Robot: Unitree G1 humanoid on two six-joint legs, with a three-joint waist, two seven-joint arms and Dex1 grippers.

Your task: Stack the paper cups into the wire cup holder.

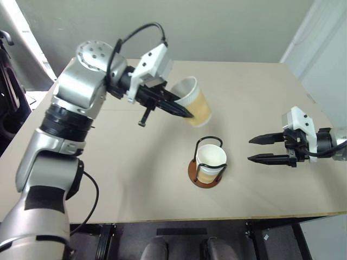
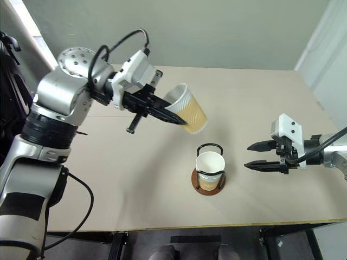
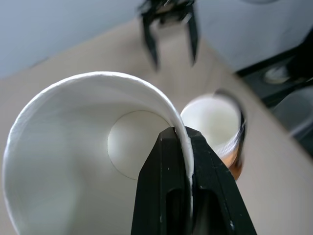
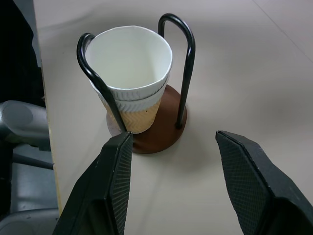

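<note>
Left gripper pinches the rim of a tilted paper cup, which we hold in the air above the desk. Toward the desk's near edge, we see the wire cup holder with stacked cups inside, and our right gripper hangs open beside it, empty.

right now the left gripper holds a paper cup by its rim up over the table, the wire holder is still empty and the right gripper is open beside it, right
Not quite: the wire cup holder is not empty. The right wrist view shows stacked cups already seated between its loops. The rest stands: the left gripper pinches the rim of a raised paper cup above the table, and the right gripper is open beside the holder.
</note>
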